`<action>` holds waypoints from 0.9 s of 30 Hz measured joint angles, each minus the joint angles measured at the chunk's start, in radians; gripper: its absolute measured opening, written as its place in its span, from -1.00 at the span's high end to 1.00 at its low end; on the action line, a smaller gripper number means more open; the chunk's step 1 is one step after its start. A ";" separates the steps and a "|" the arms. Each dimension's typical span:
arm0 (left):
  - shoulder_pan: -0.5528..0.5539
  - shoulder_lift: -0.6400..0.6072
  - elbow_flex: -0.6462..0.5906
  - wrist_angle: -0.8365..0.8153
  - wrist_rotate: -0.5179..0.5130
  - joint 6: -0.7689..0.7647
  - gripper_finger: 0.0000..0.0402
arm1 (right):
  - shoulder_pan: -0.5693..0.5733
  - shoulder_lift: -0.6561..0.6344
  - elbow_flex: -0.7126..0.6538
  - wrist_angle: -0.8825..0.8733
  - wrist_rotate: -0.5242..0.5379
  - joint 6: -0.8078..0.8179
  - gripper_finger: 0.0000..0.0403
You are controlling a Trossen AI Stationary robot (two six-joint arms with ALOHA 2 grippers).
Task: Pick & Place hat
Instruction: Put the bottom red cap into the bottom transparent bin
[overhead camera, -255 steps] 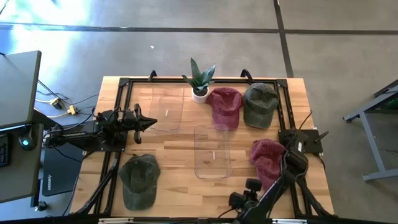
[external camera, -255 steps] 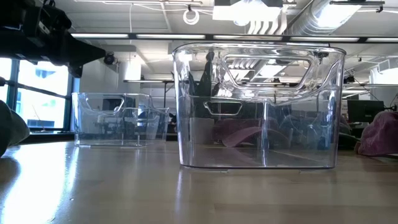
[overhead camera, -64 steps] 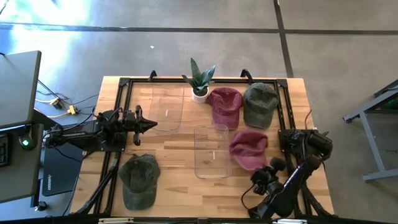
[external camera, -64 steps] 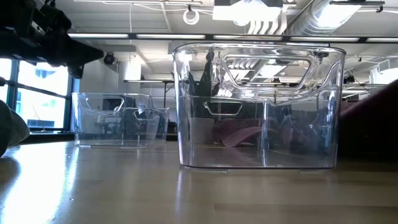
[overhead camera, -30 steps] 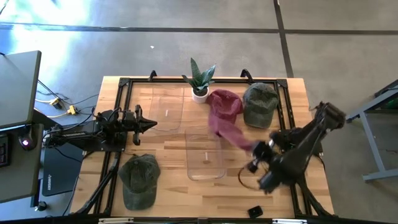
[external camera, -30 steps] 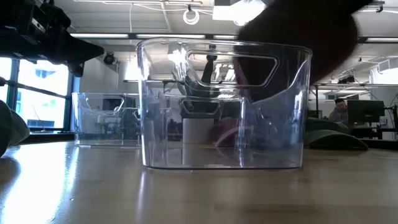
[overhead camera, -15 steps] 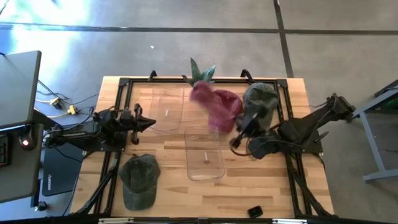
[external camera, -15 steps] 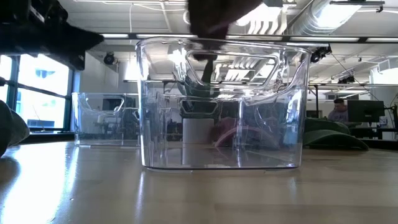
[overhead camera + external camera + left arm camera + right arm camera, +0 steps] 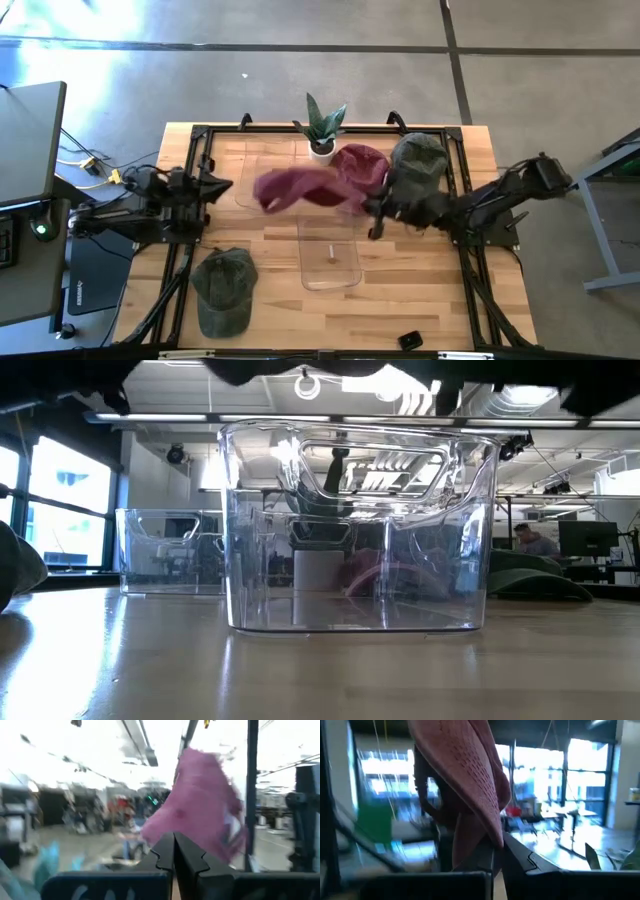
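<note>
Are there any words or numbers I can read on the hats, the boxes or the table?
No text can be read anywhere in these pictures.
Red hat, held up by the right gripper: no words show.
Green hats: no words show.
Clear boxes: no labels show.
Table: bare wood, no markings.

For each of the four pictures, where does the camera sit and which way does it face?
High view: above the table, looking straight down; both arms show, the right gripper holding a maroon cloth hat.
Low view: at table-top height, looking level through the clear plastic bin; only dark shapes at the top.
Left wrist view: on the left arm; its shut left gripper faces the hat.
Right wrist view: on the right arm; fingers pinch the hat.
Both wrist views and the high view share the hat.
</note>
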 joint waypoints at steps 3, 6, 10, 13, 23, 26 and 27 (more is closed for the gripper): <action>0.000 0.031 0.062 0.009 -0.020 0.083 1.00 | -0.087 0.019 -0.088 0.191 -0.105 0.049 0.96; 0.000 0.135 0.117 0.013 -0.060 0.163 1.00 | -0.162 0.042 -0.109 0.243 -0.206 0.086 0.96; 0.000 0.424 0.180 0.109 -0.135 0.297 1.00 | -0.237 0.071 -0.090 0.231 -0.240 0.116 0.96; 0.000 0.650 0.255 0.109 -0.253 0.409 1.00 | -0.284 0.077 -0.090 0.189 -0.189 0.120 0.95; 0.000 1.024 0.516 0.157 -0.481 0.587 1.00 | -0.377 0.077 -0.119 0.124 -0.247 0.142 0.96; 0.021 1.067 0.582 0.181 -0.517 0.626 1.00 | -0.376 0.077 -0.119 0.115 -0.277 0.135 0.92; 0.033 1.078 0.606 0.180 -0.508 0.627 1.00 | -0.376 0.077 -0.119 0.112 -0.290 0.131 0.92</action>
